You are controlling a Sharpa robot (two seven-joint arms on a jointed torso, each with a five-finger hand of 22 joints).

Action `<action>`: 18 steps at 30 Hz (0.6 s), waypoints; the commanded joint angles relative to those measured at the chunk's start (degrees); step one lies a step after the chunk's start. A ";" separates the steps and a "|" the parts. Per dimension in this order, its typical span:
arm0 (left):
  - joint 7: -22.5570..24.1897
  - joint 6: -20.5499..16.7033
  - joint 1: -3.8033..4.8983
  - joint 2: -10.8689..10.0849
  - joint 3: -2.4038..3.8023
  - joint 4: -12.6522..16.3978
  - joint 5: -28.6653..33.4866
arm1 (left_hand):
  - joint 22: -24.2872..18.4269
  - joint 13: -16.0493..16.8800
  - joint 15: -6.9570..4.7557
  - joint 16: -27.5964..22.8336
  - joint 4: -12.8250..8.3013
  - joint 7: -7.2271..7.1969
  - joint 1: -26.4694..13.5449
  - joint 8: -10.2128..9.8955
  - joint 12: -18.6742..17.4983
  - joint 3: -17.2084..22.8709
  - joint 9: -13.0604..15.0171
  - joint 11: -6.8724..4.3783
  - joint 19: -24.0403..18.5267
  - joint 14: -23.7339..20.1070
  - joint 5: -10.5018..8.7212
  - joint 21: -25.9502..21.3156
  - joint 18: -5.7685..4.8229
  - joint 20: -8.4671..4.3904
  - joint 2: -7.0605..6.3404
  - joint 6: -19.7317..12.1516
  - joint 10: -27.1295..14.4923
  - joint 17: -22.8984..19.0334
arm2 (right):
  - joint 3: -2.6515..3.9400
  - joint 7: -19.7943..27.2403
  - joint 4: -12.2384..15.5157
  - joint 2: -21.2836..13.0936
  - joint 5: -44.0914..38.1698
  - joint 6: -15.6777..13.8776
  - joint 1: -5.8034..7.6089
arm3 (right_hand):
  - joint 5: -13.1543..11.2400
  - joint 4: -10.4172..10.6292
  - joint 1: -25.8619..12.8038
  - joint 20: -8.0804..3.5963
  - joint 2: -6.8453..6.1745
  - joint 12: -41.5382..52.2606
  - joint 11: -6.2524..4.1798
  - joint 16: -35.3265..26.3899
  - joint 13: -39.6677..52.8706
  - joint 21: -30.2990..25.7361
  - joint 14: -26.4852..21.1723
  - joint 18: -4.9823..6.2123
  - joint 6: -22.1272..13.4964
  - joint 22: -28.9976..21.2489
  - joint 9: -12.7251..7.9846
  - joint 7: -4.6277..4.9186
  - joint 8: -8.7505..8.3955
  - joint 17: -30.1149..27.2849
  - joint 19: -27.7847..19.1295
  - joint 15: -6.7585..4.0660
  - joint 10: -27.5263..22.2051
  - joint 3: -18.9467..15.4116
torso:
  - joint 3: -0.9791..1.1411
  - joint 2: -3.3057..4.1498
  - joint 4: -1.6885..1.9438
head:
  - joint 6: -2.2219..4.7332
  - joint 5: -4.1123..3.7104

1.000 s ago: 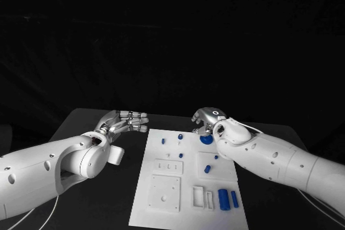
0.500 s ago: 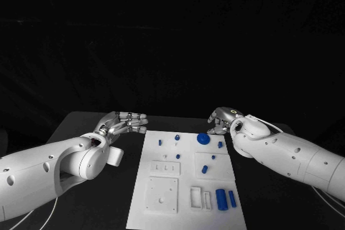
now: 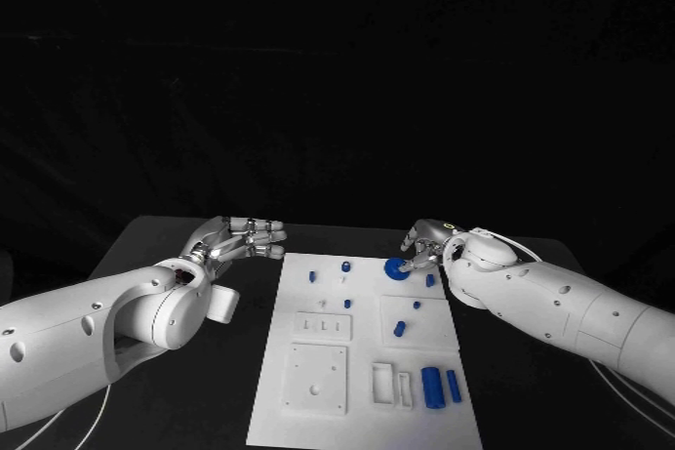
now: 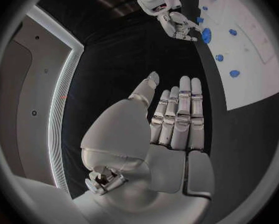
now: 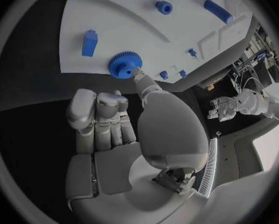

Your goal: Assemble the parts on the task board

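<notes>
The white task board (image 3: 369, 313) lies in the middle of the black table. A blue gear (image 3: 397, 268) sits flat on its far right part. My right hand (image 3: 426, 243) is just right of the gear. In the right wrist view its thumb tip touches the gear's (image 5: 126, 64) rim, and the other fingers (image 5: 96, 107) are curled in, holding nothing. My left hand (image 3: 239, 237) hovers beside the board's far left corner, fingers straight and thumb apart, empty. The left wrist view shows that open hand (image 4: 176, 119) with the right hand (image 4: 176, 25) and gear (image 4: 206, 35) beyond.
Small blue pegs (image 3: 344, 267) stand near the board's far edge, and one slanted piece (image 3: 400, 327) lies mid-board. Two blue blocks (image 3: 433, 387) lie at the near right beside white slotted frames (image 3: 387, 384). A white square plate (image 3: 318, 377) sits at the near left.
My right hand left the gear on the board and drew off to the right. It has now come back left until the thumb tip touches the gear. The left hand stayed put.
</notes>
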 commanded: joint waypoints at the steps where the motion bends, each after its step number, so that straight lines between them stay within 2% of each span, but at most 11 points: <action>1: 0.35 0.95 0.07 0.20 0.05 0.00 0.33 | -0.05 0.02 0.04 -0.09 -0.04 -0.05 0.19 0.19 0.22 -0.26 0.08 0.01 -0.16 -0.24 -0.11 0.01 -0.31 0.07 0.37 -0.24 -0.34 -0.01 | 0.03 0.91 -0.62 0.52 0.21 1.58 -0.14 | 0.09 -0.27 0.03 0.46 0.04 1.02 0.11 0.47 0.92 0.60 0.13 -0.22 0.09 7.47 0.00 -0.14 -0.21 0.77 1.78 0.11 0.44 0.37 | 0.08 0.06 0.03 | -0.06 0.05; 11: 0.32 1.02 0.07 0.29 0.05 -0.12 0.33 | -0.05 0.02 0.04 -0.09 -0.04 -0.05 0.19 0.19 0.22 -0.26 0.08 0.01 -0.16 -0.24 -0.11 0.01 -0.31 0.07 0.37 -0.24 -0.34 -0.01 | 0.03 1.23 -2.32 1.95 0.00 1.63 -0.37 | 0.23 -0.24 -0.10 0.49 0.28 1.46 0.09 0.68 1.38 1.40 0.27 -0.26 0.35 7.59 0.02 -0.18 -0.19 1.41 1.71 0.11 0.79 0.44 | 0.04 0.09 0.08 | -0.24 0.16; 18: 0.30 1.01 0.07 0.27 0.05 -0.13 0.32 | -0.05 0.02 0.04 -0.09 -0.04 -0.05 0.19 0.19 0.22 -0.26 0.08 0.01 -0.16 -0.24 -0.11 0.01 -0.31 0.07 0.37 -0.24 -0.34 -0.01 | 0.02 1.38 -3.29 2.56 -0.03 1.69 -0.55 | 0.30 -0.33 -0.09 0.46 0.51 1.47 0.03 0.68 1.46 1.55 0.31 -0.27 0.80 7.58 0.01 -0.24 -0.20 1.64 1.62 0.08 0.83 0.90 | 0.05 0.10 -0.05 | -0.33 0.31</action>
